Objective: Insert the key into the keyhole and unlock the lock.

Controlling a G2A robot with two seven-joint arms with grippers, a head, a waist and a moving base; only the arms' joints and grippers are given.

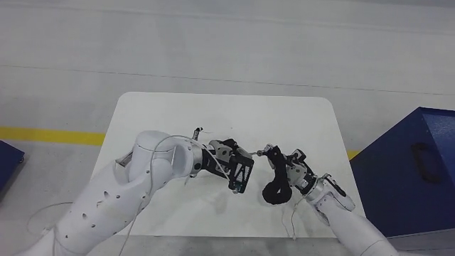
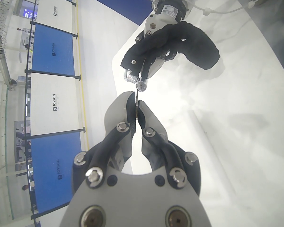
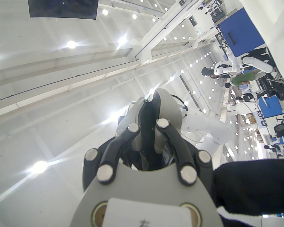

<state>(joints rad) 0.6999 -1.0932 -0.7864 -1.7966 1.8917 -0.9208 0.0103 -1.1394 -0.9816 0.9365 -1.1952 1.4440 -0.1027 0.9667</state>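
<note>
Key (image 2: 137, 96): being pinched by the closed left gripper (image 2: 135, 99), tip nearing the keyhole (image 2: 141, 86), aloft over the middle of the bench.
Lock (image 2: 131, 77): being clamped by the right gripper (image 2: 139, 72).
Risk: blade entering skewed, probably jamming or slipping in the pinch.

One key (image 2: 137, 93), one lock (image 2: 132, 78), two claws (image 2: 135, 98) (image 2: 139, 72)

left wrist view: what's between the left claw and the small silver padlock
Only the thin metal key, pinched in the left claw, bridges the gap to the small silver padlock held by the right claw; the left wrist view shows it.
</note>
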